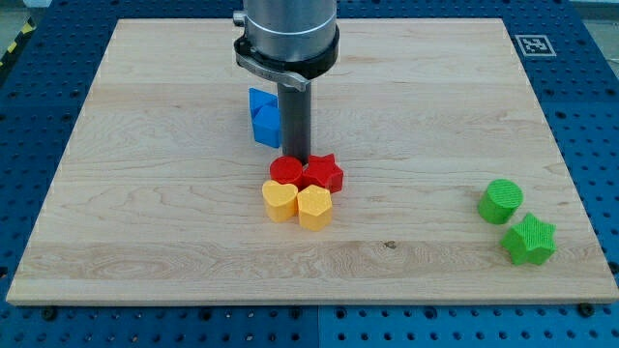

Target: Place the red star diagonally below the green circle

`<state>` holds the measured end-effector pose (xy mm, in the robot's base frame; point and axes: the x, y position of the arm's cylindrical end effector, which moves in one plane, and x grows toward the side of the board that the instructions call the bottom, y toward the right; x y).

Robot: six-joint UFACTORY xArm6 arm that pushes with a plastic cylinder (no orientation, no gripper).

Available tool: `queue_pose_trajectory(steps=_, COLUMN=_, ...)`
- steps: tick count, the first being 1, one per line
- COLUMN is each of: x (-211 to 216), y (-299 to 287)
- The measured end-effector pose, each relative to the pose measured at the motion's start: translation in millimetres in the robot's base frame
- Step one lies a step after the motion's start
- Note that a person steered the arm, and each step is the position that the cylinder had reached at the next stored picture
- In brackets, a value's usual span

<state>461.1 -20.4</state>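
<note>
Camera view: looking down at an angle onto a pale wooden board, the surface (174,145), which is lying on a blue perforated base plate (590,97).
Surface: light wood grain is running across the view, and the far edge is sitting near the view's top.
Room: a black-and-white square marker (532,44) is showing just outside the surface's far right corner; yellow-and-black striped tape (12,48) is showing at the view's upper left.
Tool: the arm's grey cylindrical housing (288,34) is hanging at the view's top centre, carrying a straight dark rod with no jaws to open or close, so it is gripping nothing.
My tip (296,159): it is standing just behind the two red blocks, at the gap where they are meeting; whether it is touching them I cannot tell.
Red star block (323,173): it is lying near the surface's centre, touching a red round block (286,171) on the view's left.
Yellow blocks: a yellow heart-shaped block (280,201) and a yellow hexagonal block (314,207) are sitting side by side, pressing against the red pair from the view's bottom.
Blue blocks (262,116): shapes unclear, two are standing together just left of the rod.
Green circle block (500,201): it is resting well apart at the view's right, with a green star block (529,240) just below it.
</note>
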Motion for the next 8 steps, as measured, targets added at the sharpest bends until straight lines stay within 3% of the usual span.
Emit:
queue_pose_trajectory(steps=4, x=-9.9, y=75.9)
queue_pose_trajectory(steps=5, x=-9.9, y=71.8)
queue_pose_trajectory(steps=8, x=-9.9, y=-28.2)
